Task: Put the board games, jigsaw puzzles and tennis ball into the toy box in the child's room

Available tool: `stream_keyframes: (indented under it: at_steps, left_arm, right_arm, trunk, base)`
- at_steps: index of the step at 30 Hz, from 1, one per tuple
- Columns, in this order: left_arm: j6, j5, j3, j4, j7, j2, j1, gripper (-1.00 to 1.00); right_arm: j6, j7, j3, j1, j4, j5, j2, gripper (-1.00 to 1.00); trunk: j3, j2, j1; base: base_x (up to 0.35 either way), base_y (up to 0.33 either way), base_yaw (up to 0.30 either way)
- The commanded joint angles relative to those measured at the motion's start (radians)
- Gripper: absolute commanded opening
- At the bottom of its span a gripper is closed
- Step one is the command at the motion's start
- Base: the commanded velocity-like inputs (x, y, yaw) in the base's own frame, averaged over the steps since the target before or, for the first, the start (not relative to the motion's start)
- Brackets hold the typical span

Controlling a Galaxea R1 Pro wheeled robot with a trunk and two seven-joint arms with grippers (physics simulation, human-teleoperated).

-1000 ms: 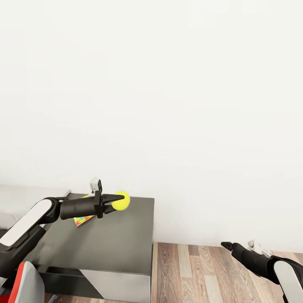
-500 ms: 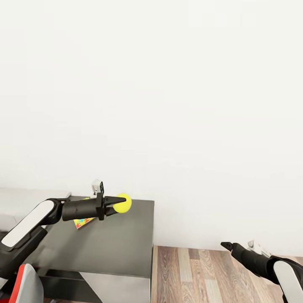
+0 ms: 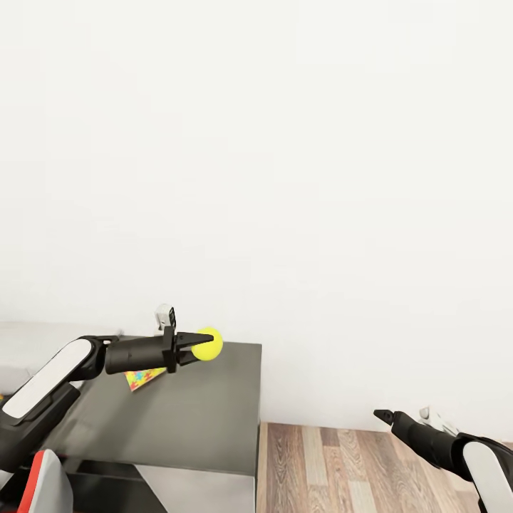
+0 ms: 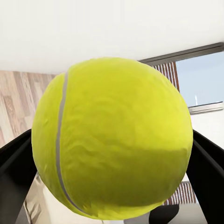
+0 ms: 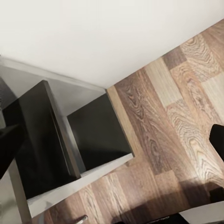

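The yellow tennis ball (image 3: pixel 211 348) hangs in the air above a dark grey cabinet, with my left gripper (image 3: pixel 205 339) shut on it. In the left wrist view the tennis ball (image 4: pixel 114 140) sits between two black fingers (image 4: pixel 14 172). A corner of a jigsaw puzzle (image 3: pixel 141 377) with bright interlocking pieces peeks out under my left forearm; what it rests on is hidden. My right gripper (image 3: pixel 383 414) hovers low on the right over the wooden floor, and the right wrist view shows its fingers (image 5: pixel 217 139) spread open with nothing between them.
The dark grey cabinet (image 3: pixel 192 410) stands against a plain white wall. A strip of the pale grey table (image 3: pixel 43 333) shows to the left behind my arm. Wooden floor (image 3: pixel 328 463) lies to the cabinet's right.
My left gripper has edged slightly to the right and down with the ball. The view has tilted up a little. The right arm has not moved.
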Motion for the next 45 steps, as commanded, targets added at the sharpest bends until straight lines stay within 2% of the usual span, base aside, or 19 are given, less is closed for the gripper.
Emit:
stream_keyframes:
  at_steps: [1, 25, 38, 45]
  left_arm:
    - [0.000, -0.005, -0.002, 0.000, -0.007, 0.001, -0.002, -1.00]
    - [0.000, -0.005, -0.004, 0.000, -0.007, -0.001, -0.002, -1.00]
    - [0.000, -0.005, -0.004, 0.000, -0.008, -0.001, -0.002, -1.00]
    - [0.000, -0.005, -0.004, 0.000, -0.008, 0.000, -0.002, -1.00]
  right_arm:
    - [0.003, -0.010, 0.000, -0.001, -0.001, -0.010, 0.000, 1.00]
    - [0.003, -0.011, 0.005, -0.001, -0.001, -0.011, 0.003, 1.00]
    - [0.004, -0.011, 0.008, -0.007, -0.002, -0.012, 0.003, 1.00]
    - [0.003, -0.010, 0.008, -0.006, -0.001, -0.011, 0.000, 1.00]
  trunk:
    - [-0.001, -0.002, 0.001]
    - [0.035, -0.002, 0.001]
    - [0.036, -0.002, 0.001]
    - [0.036, -0.002, 0.001]
  base:
    - [0.000, 0.000, 0.081]
    - [0.000, 0.000, 0.161]
    - [0.000, 0.000, 0.278]
    - [0.000, 0.000, 0.065]
